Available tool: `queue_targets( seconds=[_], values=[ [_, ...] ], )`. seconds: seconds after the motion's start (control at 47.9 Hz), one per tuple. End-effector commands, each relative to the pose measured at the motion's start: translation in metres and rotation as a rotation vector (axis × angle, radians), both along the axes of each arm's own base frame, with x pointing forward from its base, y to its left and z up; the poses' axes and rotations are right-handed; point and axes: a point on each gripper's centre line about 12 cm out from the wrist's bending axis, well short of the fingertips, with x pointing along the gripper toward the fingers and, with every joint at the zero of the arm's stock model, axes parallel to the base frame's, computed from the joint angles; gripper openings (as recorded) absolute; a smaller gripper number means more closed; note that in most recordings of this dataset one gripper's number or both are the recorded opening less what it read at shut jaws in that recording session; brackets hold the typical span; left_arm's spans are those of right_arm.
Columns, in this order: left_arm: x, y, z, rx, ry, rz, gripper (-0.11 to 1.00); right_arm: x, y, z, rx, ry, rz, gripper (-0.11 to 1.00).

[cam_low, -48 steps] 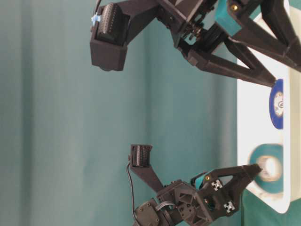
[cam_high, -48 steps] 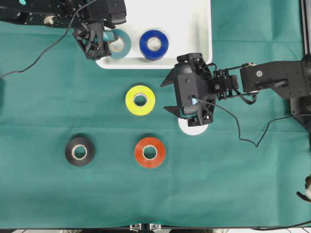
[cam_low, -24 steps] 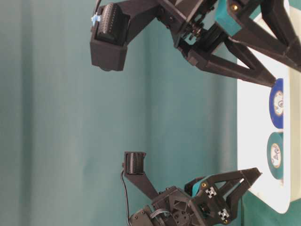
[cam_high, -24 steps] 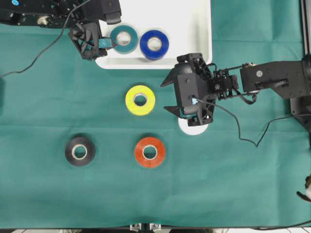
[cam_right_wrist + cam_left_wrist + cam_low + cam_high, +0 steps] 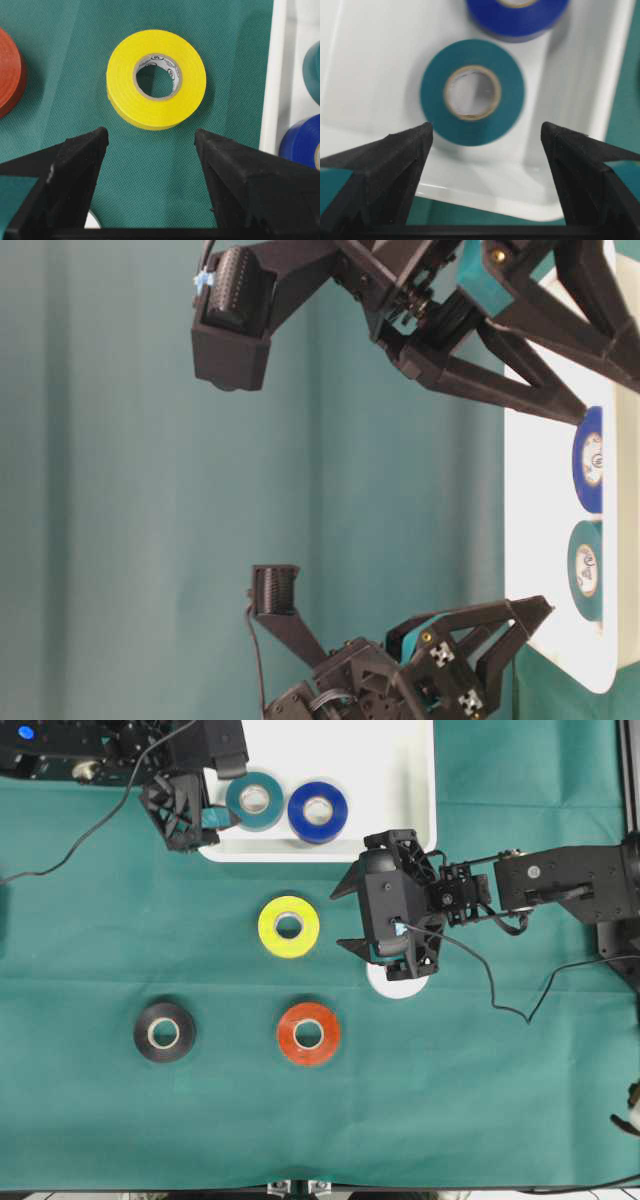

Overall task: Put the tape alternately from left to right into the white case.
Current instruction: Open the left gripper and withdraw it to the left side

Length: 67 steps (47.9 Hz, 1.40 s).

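The teal tape roll [image 5: 254,800] lies flat in the white case [image 5: 400,780], just short of the blue roll [image 5: 317,811] on its right. My left gripper [image 5: 210,798] stands open just left of the teal roll [image 5: 435,100], over the case's corner rim [image 5: 485,195], holding nothing. On the green cloth lie the yellow roll [image 5: 288,926], the red-orange roll [image 5: 308,1033] and the black roll [image 5: 164,1031]. My right gripper [image 5: 340,918] is open, its fingertips just right of the yellow roll [image 5: 190,100]. The white roll [image 5: 398,986] is mostly hidden under it.
The case's right half holds no rolls. In the table-level view the teal roll [image 5: 585,570] and blue roll [image 5: 590,460] lie side by side in the case [image 5: 530,490]. A cable [image 5: 490,990] trails from the right arm over the cloth.
My left gripper opened and let go of the teal roll, which now lies flat in the case beside the blue one; the gripper drew back slightly left. The right arm has not moved.
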Motion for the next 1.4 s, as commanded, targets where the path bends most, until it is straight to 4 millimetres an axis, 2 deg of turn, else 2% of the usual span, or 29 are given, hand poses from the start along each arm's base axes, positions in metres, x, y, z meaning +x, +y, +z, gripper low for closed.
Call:
queue_targets(
  seconds=[0.0, 0.271, 0.73, 1.085, 1.377],
  values=[
    [-0.003, -0.012, 0.011, 0.012, -0.030, -0.031, 0.82, 0.002, 0.001, 0.013, 0.005, -0.041, 0.002, 0.78],
    [-0.010, -0.045, 0.018, 0.014, -0.046, -0.117, 0.82, 0.002, 0.001, 0.013, 0.005, -0.043, 0.003, 0.78],
    [-0.034, -0.090, 0.006, 0.003, -0.031, -0.237, 0.82, 0.002, 0.001, 0.013, 0.005, -0.041, 0.002, 0.78],
    [-0.041, -0.110, 0.006, 0.013, -0.098, -0.296, 0.82, 0.002, 0.001, 0.012, 0.005, -0.041, 0.003, 0.78],
    [-0.050, -0.114, 0.000, 0.021, -0.154, -0.305, 0.82, 0.002, 0.001, 0.012, 0.005, -0.041, 0.003, 0.78]
  ],
)
